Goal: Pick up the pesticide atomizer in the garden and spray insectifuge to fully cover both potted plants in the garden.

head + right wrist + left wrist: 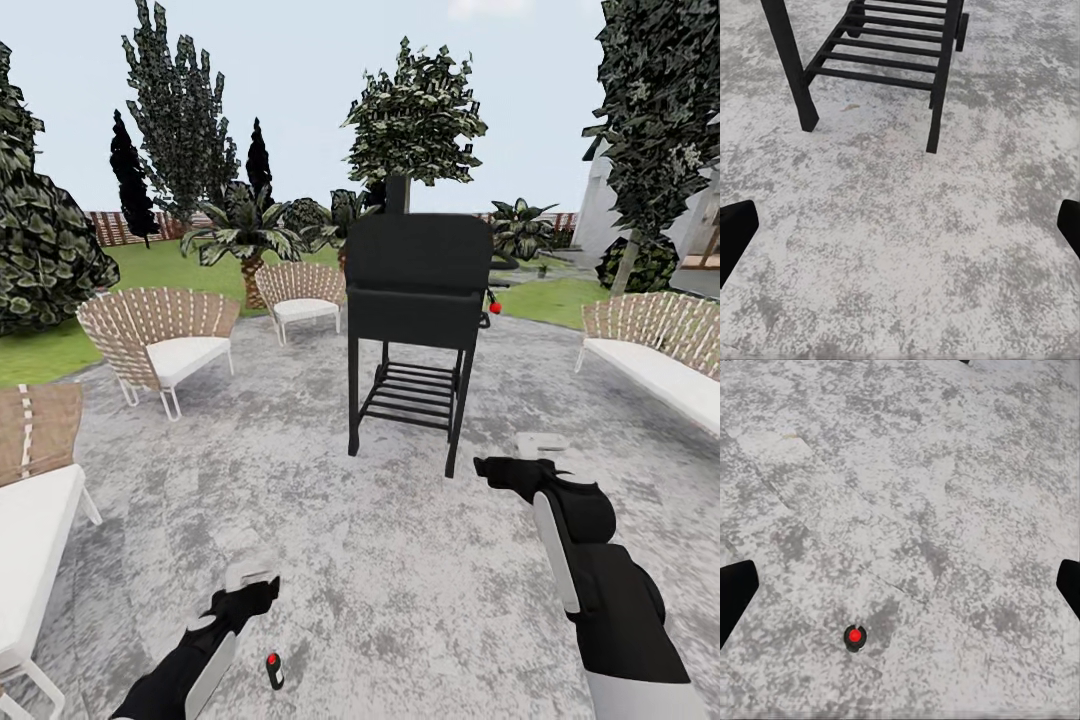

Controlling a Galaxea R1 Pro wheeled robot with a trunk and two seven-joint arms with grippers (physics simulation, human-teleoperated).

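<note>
Left gripper, fingers spread wide and empty, I hold above the atomizer standing on the patio, lower frame, lined up for pickup.

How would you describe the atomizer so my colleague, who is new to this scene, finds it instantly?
Start at the black grill in the middle of the grey stone patio. Come back towards the robot: the pesticide atomizer stands upright on bare stone, beside the left claw. It is a tiny dark bottle with a red tip.

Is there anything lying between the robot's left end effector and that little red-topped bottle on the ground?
No. In the left wrist view, only bare grey stone patio lies between the open left end effector and the pesticide atomizer.
</note>
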